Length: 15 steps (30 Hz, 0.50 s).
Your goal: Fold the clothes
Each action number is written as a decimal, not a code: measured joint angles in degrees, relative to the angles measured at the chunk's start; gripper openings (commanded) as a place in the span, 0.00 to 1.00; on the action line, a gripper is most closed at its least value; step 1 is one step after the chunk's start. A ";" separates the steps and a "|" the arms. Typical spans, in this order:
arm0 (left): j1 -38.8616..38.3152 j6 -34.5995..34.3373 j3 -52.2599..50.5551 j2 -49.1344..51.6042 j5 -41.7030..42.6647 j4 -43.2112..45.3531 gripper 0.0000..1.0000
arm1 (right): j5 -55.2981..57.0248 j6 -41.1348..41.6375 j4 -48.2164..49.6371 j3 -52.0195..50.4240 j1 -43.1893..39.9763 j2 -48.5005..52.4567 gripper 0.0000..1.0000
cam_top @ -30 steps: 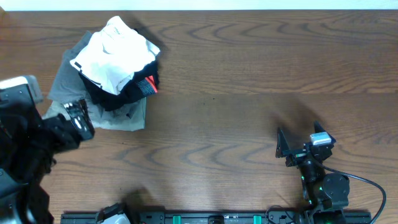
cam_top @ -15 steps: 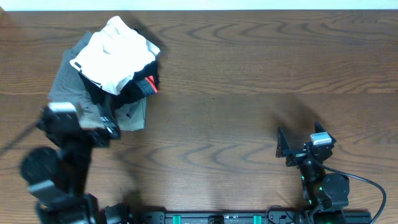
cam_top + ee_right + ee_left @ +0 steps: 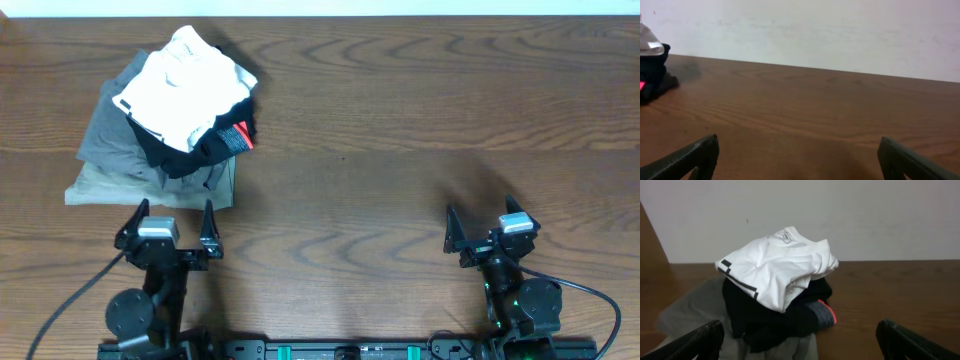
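My left gripper (image 3: 172, 212) hangs spread wide and empty, near the pile on the left of the surface (image 3: 400, 120). The white T-shirt (image 3: 185, 85) sits crumpled on top, over a black garment (image 3: 215, 148) and grey garments (image 3: 115, 150). My right gripper (image 3: 480, 215) is spread wide too, empty, well apart from the pile.

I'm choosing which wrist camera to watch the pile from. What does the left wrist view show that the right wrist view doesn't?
Only the left wrist view: the whole pile, with the white T-shirt crumpled on top of the black garment, grey garments beneath, and the open left gripper. Only the right wrist view: the open right gripper facing a bare stretch of table. Both: the table, the pale wall, and the pile, though the right wrist catches just its edge at far left.
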 measured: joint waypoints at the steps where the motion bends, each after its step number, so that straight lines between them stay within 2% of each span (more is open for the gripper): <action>1: -0.20 0.02 -0.87 -0.50 -0.11 0.90 0.98 | 0.02 0.00 0.00 0.00 0.00 0.00 0.99; 10: -8.22 0.02 -10.73 -0.92 -4.76 7.98 0.98 | 0.00 0.00 0.00 0.00 0.00 0.00 0.99; 15: -9.44 0.00 -11.06 -0.81 -6.40 8.31 0.98 | 0.04 0.00 0.02 0.00 0.00 0.00 0.99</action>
